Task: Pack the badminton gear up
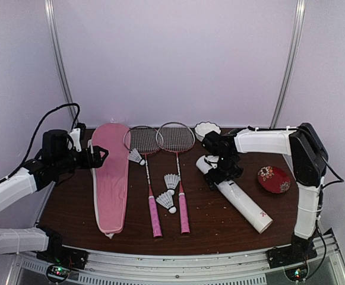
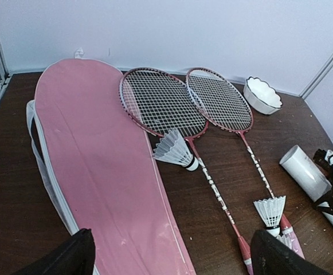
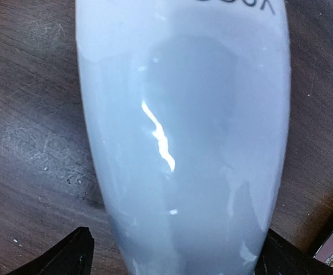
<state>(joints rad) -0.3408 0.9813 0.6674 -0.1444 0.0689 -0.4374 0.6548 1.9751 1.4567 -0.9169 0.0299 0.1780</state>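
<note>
- A long pink racket-shaped cover (image 1: 111,178) lies flat on the left part of the dark brown wooden counter (image 1: 220,228), with its rounded end toward the back wall.
- Just right of it, two rackets with pink handles (image 1: 155,217) lie side by side. Their heads are at the back and meet at the rims.
- Three white feather shuttlecocks rest among them. One (image 1: 136,157) is at the left racket's throat, and two (image 1: 171,181) (image 1: 167,202) lie lower, between the shafts.
- A long white glossy tube (image 1: 243,205) lies slantwise on the right. Its far end is near a small white scalloped bowl (image 1: 207,130), and a red patterned round dish (image 1: 274,179) sits to its right.
- The right tool (image 1: 220,172) sits low over the tube's far part. Its fingers are spread wide, one on each side, not clamped.
- The left tool (image 1: 98,156) hovers beside the cover's left edge, with fingers apart and nothing between them.
</note>
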